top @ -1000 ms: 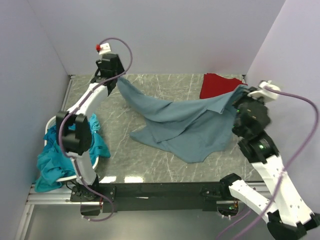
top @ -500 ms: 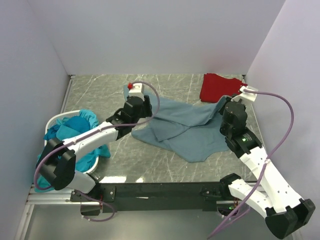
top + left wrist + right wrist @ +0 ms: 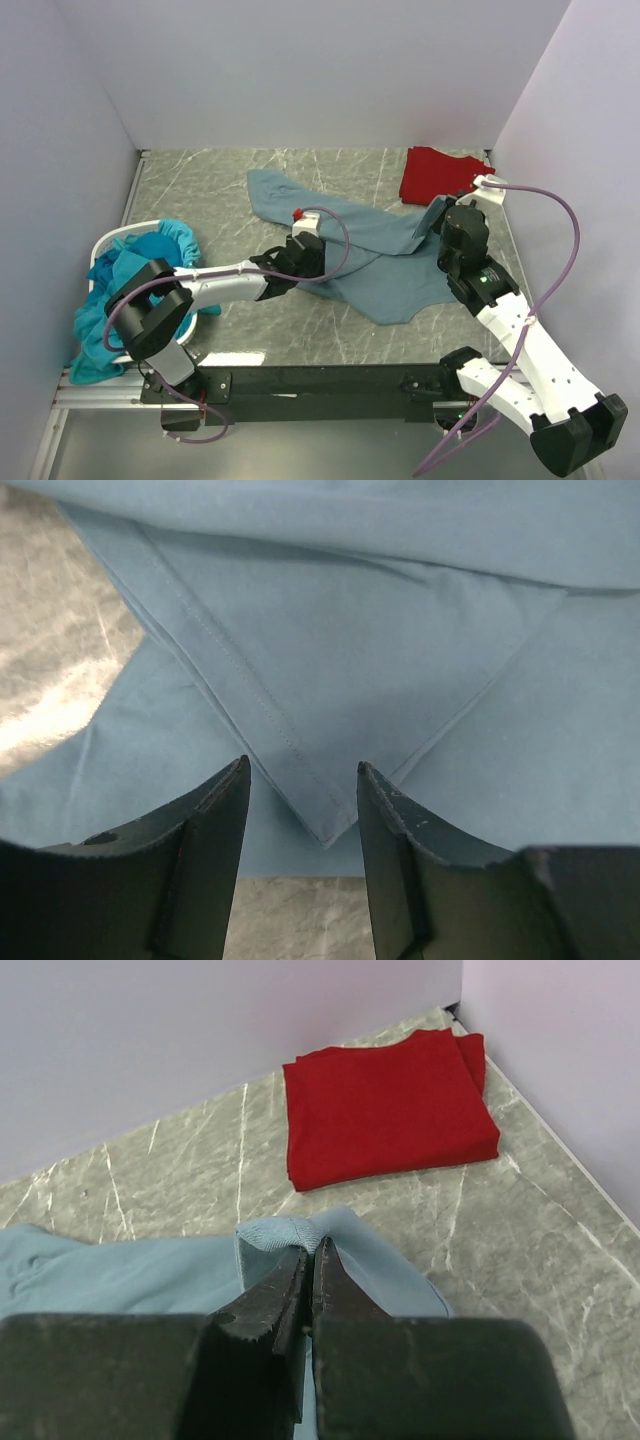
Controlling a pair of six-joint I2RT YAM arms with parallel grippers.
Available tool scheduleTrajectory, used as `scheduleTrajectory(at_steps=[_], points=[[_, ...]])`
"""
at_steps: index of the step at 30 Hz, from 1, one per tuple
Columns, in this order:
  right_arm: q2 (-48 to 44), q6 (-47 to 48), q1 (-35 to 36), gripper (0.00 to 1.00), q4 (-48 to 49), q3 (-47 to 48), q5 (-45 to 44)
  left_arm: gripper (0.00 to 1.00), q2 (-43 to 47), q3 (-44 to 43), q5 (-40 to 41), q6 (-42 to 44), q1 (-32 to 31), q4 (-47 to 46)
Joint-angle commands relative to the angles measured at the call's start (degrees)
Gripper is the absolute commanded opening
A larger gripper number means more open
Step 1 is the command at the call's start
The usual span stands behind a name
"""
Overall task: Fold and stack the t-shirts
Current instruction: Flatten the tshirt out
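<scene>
Matt cloth t-shirt (image 3: 350, 680) (stitched hem), glossy marbled table (image 3: 300, 330).

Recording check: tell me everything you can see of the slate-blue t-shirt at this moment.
The slate-blue t-shirt is large, plain soft cloth with stitched hems. It lies unfolded and rumpled across the middle of the grey marbled table, its layers overlapping and one part trailing toward the back left. The right gripper is shut on a bunched edge toward the right wall. The left gripper is open, straddling a hemmed corner. The shirt does not touch the folded red t-shirt behind it.
</scene>
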State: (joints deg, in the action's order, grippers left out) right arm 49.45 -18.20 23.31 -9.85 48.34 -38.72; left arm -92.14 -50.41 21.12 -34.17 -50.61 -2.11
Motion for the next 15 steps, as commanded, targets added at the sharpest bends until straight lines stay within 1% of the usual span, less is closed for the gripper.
scheduleTrajectory(at_steps=[1,6,15], points=[[-1.3,-1.1,-0.3,0.00,2.6,-0.5,0.5,0.52,-1.0,0.1,-0.1,-2.6,-0.2,-1.4],[-1.1,-1.2,-0.4,0.00,2.6,-0.7,1.2,0.53,-2.9,-0.3,-0.8,-3.3,-0.5,-0.1],[-0.6,-1.5,-0.3,0.00,2.8,-0.7,2.2,0.55,-3.0,1.7,-1.9,-5.3,-1.2,-1.4]])
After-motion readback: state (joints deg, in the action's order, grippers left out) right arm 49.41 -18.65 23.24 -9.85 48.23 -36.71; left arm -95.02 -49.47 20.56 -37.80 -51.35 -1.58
